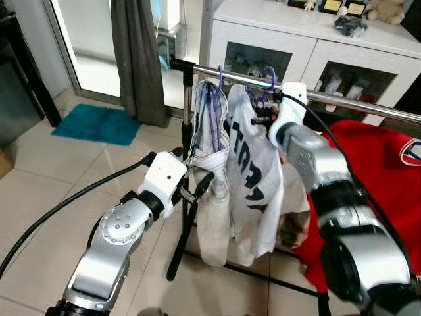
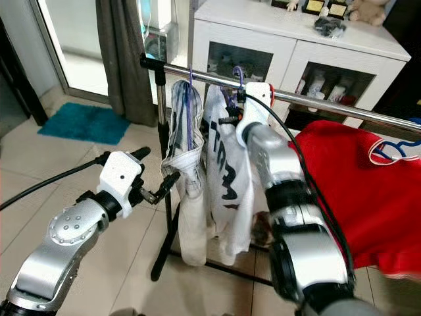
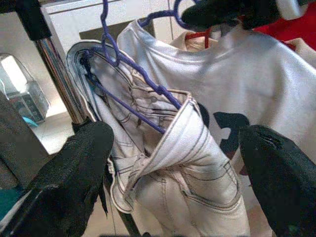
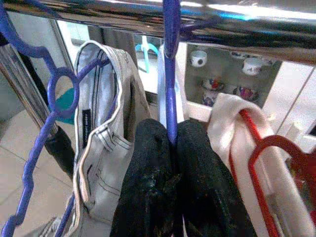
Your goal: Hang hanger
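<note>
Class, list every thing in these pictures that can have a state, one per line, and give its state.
Purple plastic hanger with the white printed T-shirt: hooked over the metal rail, pinched by the right tool.
White printed T-shirt: hanging.
Purple plastic hanger with the pale jeans: hooked on the rail.
Pale jeans: draped, hanging.
Left tool: open, facing the jeans.
Red shirt: hanging.
</note>
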`<state>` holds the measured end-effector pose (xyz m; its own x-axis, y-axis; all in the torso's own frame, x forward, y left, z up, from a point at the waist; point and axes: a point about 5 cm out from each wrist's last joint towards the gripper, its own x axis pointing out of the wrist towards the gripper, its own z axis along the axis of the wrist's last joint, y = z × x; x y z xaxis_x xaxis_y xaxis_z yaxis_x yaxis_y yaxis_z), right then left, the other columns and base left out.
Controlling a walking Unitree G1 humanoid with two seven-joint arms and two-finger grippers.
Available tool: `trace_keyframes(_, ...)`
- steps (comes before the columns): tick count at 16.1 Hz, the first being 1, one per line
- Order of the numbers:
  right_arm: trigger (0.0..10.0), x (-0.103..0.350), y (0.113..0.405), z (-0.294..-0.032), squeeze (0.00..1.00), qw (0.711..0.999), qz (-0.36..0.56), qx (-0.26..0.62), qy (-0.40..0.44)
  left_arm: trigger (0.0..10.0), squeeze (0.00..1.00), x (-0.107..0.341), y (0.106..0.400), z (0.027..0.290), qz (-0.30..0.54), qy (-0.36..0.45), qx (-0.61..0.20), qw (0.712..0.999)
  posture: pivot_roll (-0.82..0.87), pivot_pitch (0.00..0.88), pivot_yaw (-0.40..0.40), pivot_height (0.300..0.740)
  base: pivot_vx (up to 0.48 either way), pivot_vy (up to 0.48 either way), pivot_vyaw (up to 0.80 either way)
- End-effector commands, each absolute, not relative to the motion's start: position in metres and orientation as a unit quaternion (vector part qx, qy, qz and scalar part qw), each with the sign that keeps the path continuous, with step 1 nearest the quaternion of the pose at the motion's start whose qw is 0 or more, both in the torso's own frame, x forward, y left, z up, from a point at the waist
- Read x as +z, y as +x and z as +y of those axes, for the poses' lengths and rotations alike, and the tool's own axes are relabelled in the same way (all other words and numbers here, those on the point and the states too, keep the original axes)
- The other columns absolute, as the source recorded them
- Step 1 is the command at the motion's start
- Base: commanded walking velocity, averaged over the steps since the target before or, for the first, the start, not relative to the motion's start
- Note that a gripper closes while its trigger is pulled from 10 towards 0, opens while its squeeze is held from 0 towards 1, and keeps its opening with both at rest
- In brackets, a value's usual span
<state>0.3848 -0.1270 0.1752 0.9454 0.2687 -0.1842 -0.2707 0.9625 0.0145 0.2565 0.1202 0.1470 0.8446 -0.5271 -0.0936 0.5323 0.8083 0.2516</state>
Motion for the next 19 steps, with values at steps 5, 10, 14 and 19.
trace_keyframes(5, 0.0, 0.176, 0.349, -0.139, 0.0, 0.982, 0.076, 0.168, -0.036, 10.0, 0.0, 0.142, 0.256, 0.113, 0.011, 0.115, -0.267, 0.957, 0.11, 0.0, -0.072, 0.74, 0.0, 0.0, 0.0)
trace_keyframes(10, 0.0, 0.156, 0.318, -0.147, 0.0, 0.982, 0.099, 0.152, -0.053, 10.0, 0.0, 0.139, 0.258, 0.112, 0.014, 0.112, -0.262, 0.958, 0.1, 0.0, -0.069, 0.74, 0.0, 0.0, 0.0)
trace_keyframes(14, 0.0, 0.145, 0.299, -0.152, 0.0, 0.986, 0.106, 0.119, -0.042, 10.0, 0.0, 0.137, 0.258, 0.112, 0.015, 0.111, -0.26, 0.959, 0.09, 0.0, -0.069, 0.74, 0.0, 0.0, 0.0)
trace_keyframes(19, 0.0, 0.14, 0.283, -0.162, 0.0, 0.99, 0.097, 0.094, -0.035, 10.0, 0.0, 0.134, 0.259, 0.113, 0.017, 0.111, -0.258, 0.96, 0.08, 0.0, -0.066, 0.74, 0.0, 0.0, 0.0)
